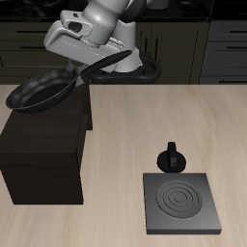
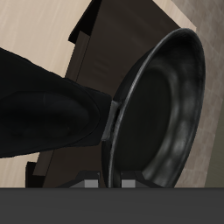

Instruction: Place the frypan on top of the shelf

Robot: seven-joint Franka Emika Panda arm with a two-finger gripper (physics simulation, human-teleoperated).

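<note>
The frypan (image 1: 44, 90) is a round black pan, held tilted in the air just over the back edge of the shelf (image 1: 43, 154), a big dark wooden box with a flat top. Its long handle (image 1: 96, 68) runs back and up past my gripper (image 1: 116, 60), which is shut on the handle near the pan. In the wrist view the frypan (image 2: 166, 114) fills most of the frame with its glossy rim on edge. The thick black handle (image 2: 52, 114) comes toward the camera, and the shelf (image 2: 101, 44) lies behind it.
A square dark stove plate (image 1: 180, 201) with concentric rings lies near the table's front edge, with a small black knob (image 1: 172, 157) just behind it. Dark kitchen cupboards (image 1: 222, 53) line the back. Light wooden table (image 1: 145, 116) spreads between the shelf and the stove.
</note>
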